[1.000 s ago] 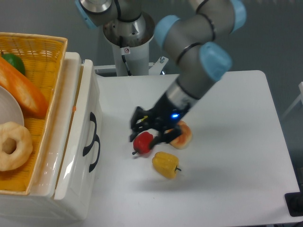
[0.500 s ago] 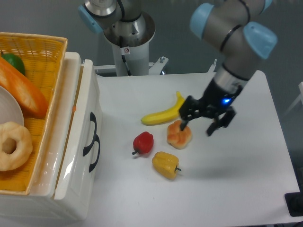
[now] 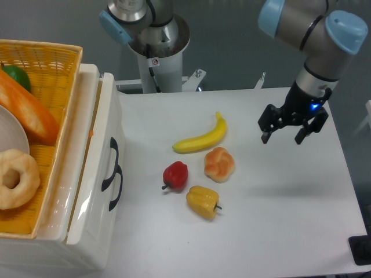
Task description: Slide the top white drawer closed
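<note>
The top white drawer (image 3: 93, 191) is at the left edge of the table, its glossy front panel facing right with black curved handles (image 3: 112, 174) on it. A narrow gap shows between this panel and the white cabinet top behind it. My gripper (image 3: 282, 139) hangs over the right part of the table, far from the drawer. It is open with nothing between its fingers.
A yellow wicker basket (image 3: 55, 63) holding bread, a doughnut and a plate sits on the cabinet. On the table lie a banana (image 3: 202, 139), a bread roll (image 3: 219, 164), a red pepper (image 3: 175, 174) and a yellow pepper (image 3: 203, 201).
My gripper has swung from beside the red pepper, near the drawer front, across the table to the right side. The banana, hidden under the arm before, now shows.
</note>
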